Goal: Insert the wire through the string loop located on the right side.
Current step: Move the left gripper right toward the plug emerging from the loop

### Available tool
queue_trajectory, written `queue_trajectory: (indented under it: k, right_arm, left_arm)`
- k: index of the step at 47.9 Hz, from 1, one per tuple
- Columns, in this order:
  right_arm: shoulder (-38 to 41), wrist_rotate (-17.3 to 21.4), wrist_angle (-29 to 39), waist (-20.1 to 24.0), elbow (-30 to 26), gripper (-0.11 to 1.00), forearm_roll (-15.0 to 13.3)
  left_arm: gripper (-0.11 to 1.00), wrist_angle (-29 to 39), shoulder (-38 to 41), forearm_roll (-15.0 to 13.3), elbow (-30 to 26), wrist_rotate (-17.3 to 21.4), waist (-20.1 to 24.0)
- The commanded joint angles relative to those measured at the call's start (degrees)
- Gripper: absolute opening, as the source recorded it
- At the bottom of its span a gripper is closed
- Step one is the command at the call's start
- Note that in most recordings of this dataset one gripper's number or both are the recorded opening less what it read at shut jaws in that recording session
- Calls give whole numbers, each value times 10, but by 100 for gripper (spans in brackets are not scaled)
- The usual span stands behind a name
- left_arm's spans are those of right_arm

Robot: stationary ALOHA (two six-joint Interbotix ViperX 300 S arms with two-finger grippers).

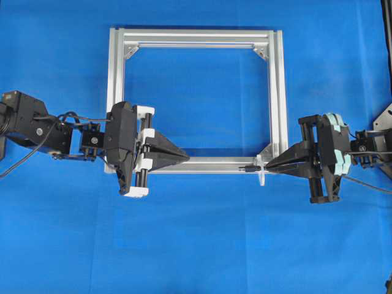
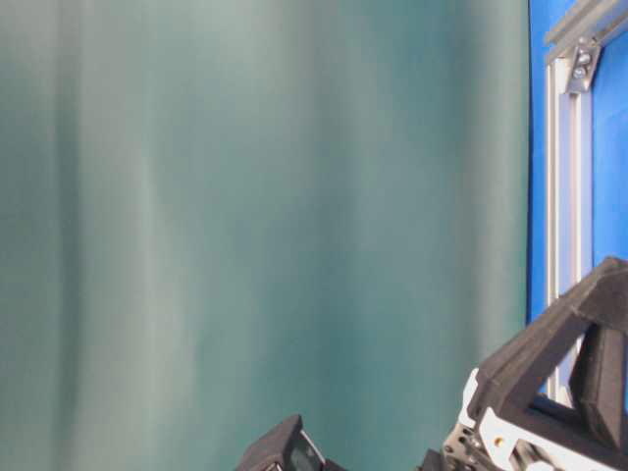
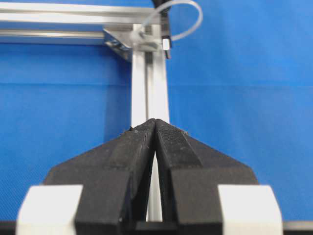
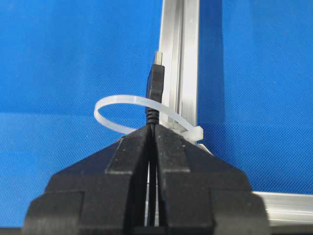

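**Holding the wire inside the loop at the frame's right corner**

Gripping the long thin black wire (image 4: pixel 155 90) just behind its plug, the right pincer (image 4: pixel 152 128) has its two black fingers pressed together on the cable. The plug, with its small metallic end, points away from the pincer and has passed through the thin white translucent string loop (image 4: pixel 117 110). The loop is fixed to the square silver aluminium frame (image 1: pixel 196 38) at its near right corner, and it stands around the plug's strain relief, just ahead of the fingertips. In the overhead view the plug tip lies along the frame's near bar, pointing to the left.

The left pincer (image 3: pixel 155 123) is fully closed and holds nothing; its black fingers meet in one line above the near bar of the frame, at the left part of it, well apart from the wire. From its wrist camera the loop appears small at the far corner.

The frame lies flat on the blue tabletop (image 1: pixel 196 245). The table-level view is mostly filled by a blurred green surface. No brand, label or writing can be read on any part.
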Motion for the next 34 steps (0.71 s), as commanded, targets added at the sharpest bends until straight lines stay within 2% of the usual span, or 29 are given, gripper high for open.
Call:
queue_trajectory:
  k: [1, 12, 34]
  right_arm:
    - [-3, 1, -3, -2, -10, -4, 1]
    - [-3, 1, -3, -2, -10, -4, 1]
    - [-4, 1, -3, -2, -10, -4, 1]
  left_arm:
    - [0, 0, -15, 2, -7, 0, -3]
    - [0, 27, -7, 2, -31, 0, -3]
    - [0, 129, 60, 2, -200, 1, -3]
